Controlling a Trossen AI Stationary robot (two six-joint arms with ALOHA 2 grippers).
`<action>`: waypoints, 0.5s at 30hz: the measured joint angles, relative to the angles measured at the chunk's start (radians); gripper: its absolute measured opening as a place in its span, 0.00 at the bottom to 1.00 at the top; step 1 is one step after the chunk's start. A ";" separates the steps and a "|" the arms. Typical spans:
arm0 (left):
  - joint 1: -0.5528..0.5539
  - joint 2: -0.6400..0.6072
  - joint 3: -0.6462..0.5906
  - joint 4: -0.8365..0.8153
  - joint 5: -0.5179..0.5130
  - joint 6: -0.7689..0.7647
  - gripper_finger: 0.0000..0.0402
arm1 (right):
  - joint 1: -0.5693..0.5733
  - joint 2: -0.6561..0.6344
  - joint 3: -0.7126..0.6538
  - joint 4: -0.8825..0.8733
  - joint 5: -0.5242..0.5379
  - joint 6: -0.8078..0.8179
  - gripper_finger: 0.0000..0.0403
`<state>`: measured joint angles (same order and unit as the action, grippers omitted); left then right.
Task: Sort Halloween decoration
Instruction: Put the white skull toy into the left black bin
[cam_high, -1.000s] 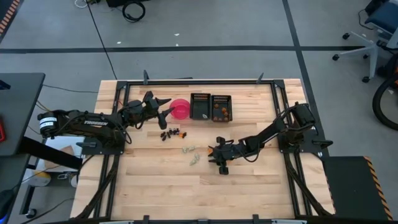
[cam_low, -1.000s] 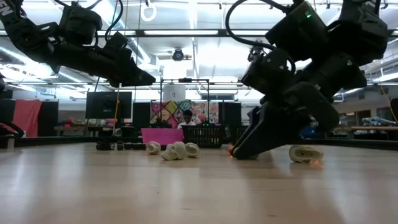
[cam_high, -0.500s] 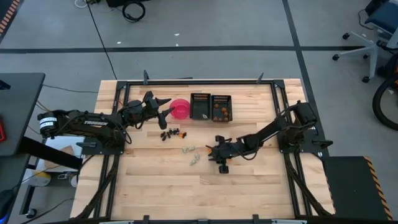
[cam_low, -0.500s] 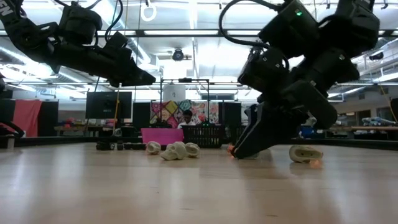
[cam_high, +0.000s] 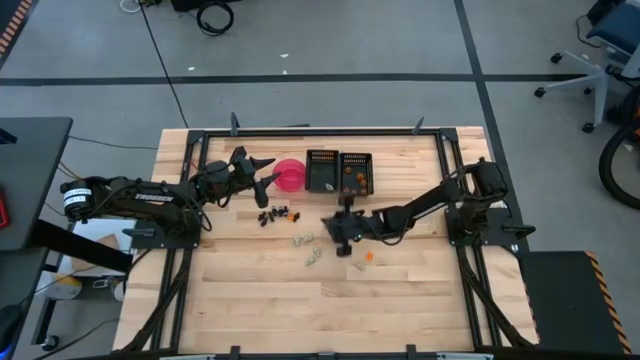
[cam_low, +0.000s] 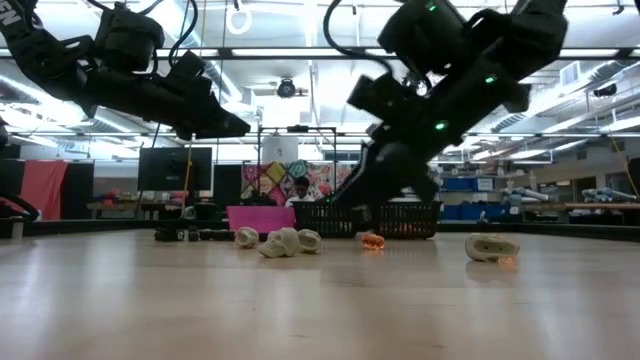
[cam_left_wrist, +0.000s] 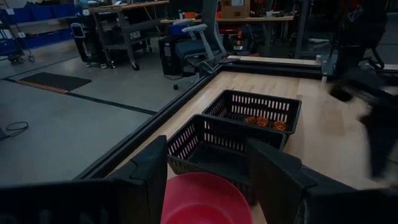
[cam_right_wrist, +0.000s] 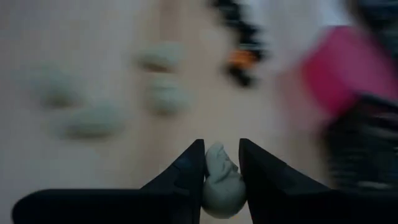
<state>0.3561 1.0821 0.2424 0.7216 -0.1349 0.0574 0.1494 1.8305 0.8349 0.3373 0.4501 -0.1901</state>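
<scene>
Pinching a pale greenish-white piece (cam_right_wrist: 219, 177), the right gripper (cam_right_wrist: 221, 168) is hanging above the bench (cam_high: 400, 290); the left gripper (cam_left_wrist: 214, 177) is hovering spread wide over the pink bowl (cam_left_wrist: 205, 200).

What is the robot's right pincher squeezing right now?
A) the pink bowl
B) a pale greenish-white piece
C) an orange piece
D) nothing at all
B: in the right wrist view, the right gripper has its fingers closed on a pale greenish-white piece.
</scene>
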 joint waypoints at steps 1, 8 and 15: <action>0.000 0.000 0.000 0.000 0.000 -0.005 0.47 | -0.013 0.000 0.000 0.020 0.040 -0.021 0.23; 0.000 0.000 0.000 0.000 0.000 -0.005 0.47 | -0.132 0.000 0.001 0.128 0.131 -0.042 0.23; 0.000 0.000 0.000 0.000 0.000 -0.005 0.47 | -0.250 0.000 0.001 0.150 0.035 0.081 0.24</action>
<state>0.3561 1.0817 0.2424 0.7216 -0.1348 0.0528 -0.1003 1.8301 0.8360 0.4877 0.4847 -0.1090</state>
